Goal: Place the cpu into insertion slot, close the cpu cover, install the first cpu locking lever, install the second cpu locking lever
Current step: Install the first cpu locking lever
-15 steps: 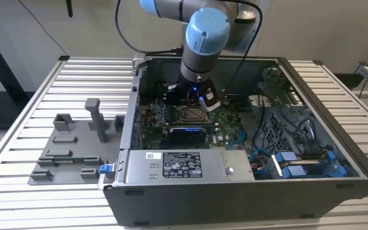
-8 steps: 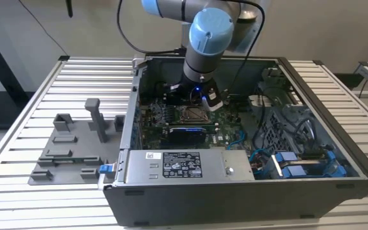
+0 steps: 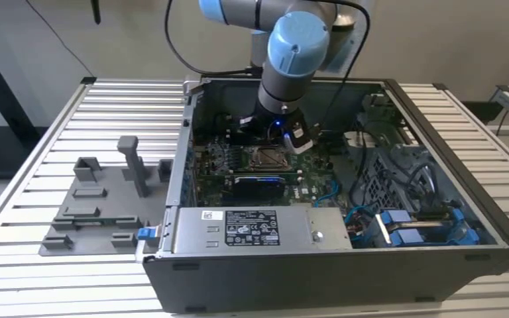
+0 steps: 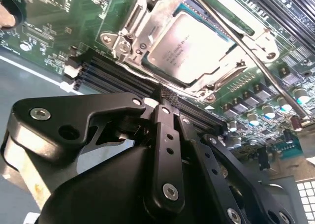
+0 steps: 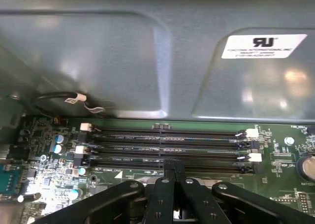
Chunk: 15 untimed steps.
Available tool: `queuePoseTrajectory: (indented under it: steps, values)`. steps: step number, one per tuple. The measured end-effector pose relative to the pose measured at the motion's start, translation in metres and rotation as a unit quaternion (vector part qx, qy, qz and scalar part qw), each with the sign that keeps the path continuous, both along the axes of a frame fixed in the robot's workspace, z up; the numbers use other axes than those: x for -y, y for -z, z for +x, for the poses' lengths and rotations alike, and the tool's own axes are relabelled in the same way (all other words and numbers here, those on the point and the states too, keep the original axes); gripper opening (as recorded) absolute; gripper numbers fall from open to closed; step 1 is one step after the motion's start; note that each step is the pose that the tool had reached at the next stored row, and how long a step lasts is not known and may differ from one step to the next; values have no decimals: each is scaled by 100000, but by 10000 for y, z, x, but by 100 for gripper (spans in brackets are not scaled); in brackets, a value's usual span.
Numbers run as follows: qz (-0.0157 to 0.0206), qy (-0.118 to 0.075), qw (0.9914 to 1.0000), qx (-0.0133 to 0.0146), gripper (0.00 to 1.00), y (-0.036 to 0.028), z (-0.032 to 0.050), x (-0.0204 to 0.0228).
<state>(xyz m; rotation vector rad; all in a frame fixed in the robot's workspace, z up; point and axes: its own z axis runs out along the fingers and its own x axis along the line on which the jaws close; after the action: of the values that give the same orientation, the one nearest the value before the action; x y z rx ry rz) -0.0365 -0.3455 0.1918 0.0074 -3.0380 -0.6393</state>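
Closest in, in both wrist views, the gripper [image 4: 169, 97] with fingers pressed together on nothing, poised low over the memory slots [image 5: 167, 146]. Just beyond, in the second wrist view, the cpu [image 4: 189, 49] already seated in the insertion slot [image 3: 266, 158], silvery top up, framed by the cpu cover [image 4: 147, 27] lying flat around it: first two steps judged done. Along one side of the cover, a locking lever [image 4: 256, 61], a thin rod running slantwise across the board; latched or merely resting, cannot tell, and the same for the second lever, so both lever steps judged open or at least unconfirmed. Faint print on the chip's top. Farther off, a white label [image 5: 264, 46] on the case wall. Farthest, in the exterior view, another label [image 3: 250, 228] on the power supply. All writing left unread here.
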Motion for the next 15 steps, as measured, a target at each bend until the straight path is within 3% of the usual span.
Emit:
queuePoseTrajectory:
  steps: [10, 13, 15]
  values:
    - [-12, 5, 100000, -91, 11, -17, 67, 0]
    - [-8, -4, 100000, -92, 11, -64, 49, 0]
    - [20, -6, 100000, -83, 11, -75, -14, 0]
